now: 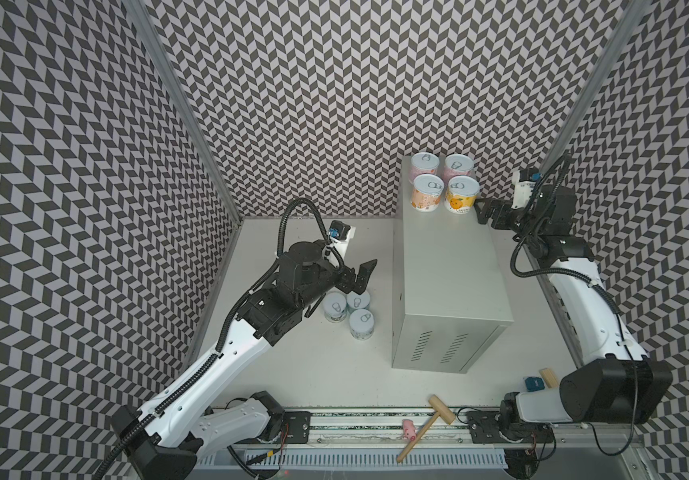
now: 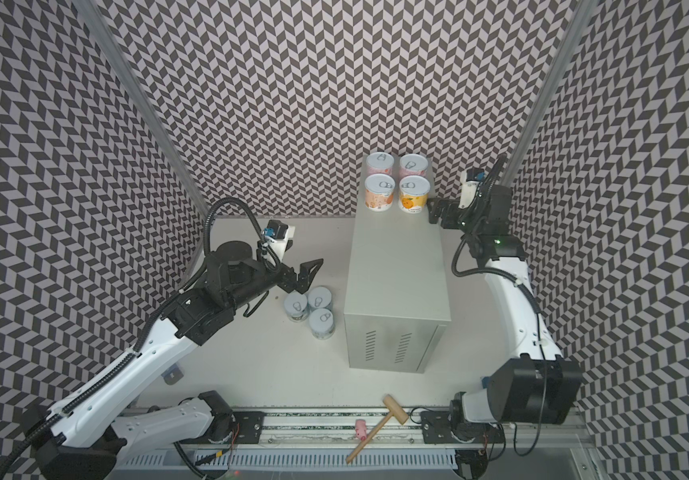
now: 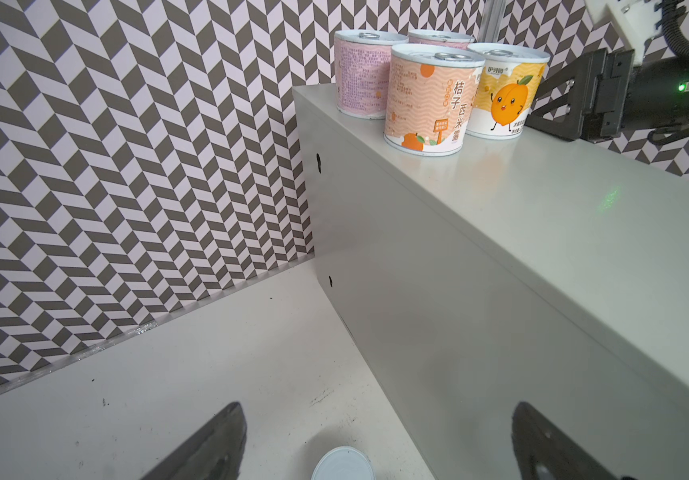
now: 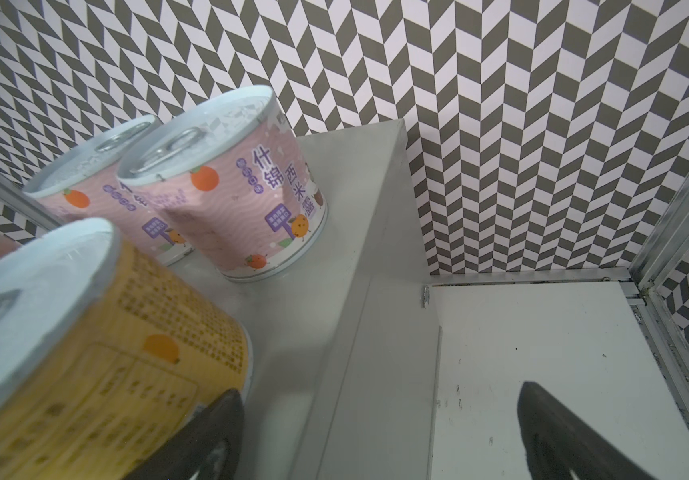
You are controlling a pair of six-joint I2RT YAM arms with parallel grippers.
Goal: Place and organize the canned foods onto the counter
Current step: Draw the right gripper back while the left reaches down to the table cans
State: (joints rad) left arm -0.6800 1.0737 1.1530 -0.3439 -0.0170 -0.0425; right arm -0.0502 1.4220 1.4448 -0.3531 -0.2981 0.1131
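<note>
Left gripper (image 1: 364,274): was spread wide, empty, above the table (image 1: 313,365).
Three cans (image 1: 355,311): stood clustered just beneath it, one lid (image 3: 343,463) between its fingers (image 3: 214,440).
Right gripper (image 1: 481,211): was spread wide, empty, level with the counter (image 1: 451,266) top.
Four cans (image 1: 438,183): stood two-by-two just ahead of it, yellow one nearest; contact unclear.
Counter: stood between both grippers, bearing those four at its far end.

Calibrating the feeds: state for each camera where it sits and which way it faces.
Top views: overhead at the front, looking down on the counter, both arms, left hand and right hand.
Left wrist: behind the open left hand, facing the counter's side; fingertips show.
Right wrist: behind the open right hand, looking past the yellow can; fingertips show.
Shared: all views show the four placed cans.
</note>
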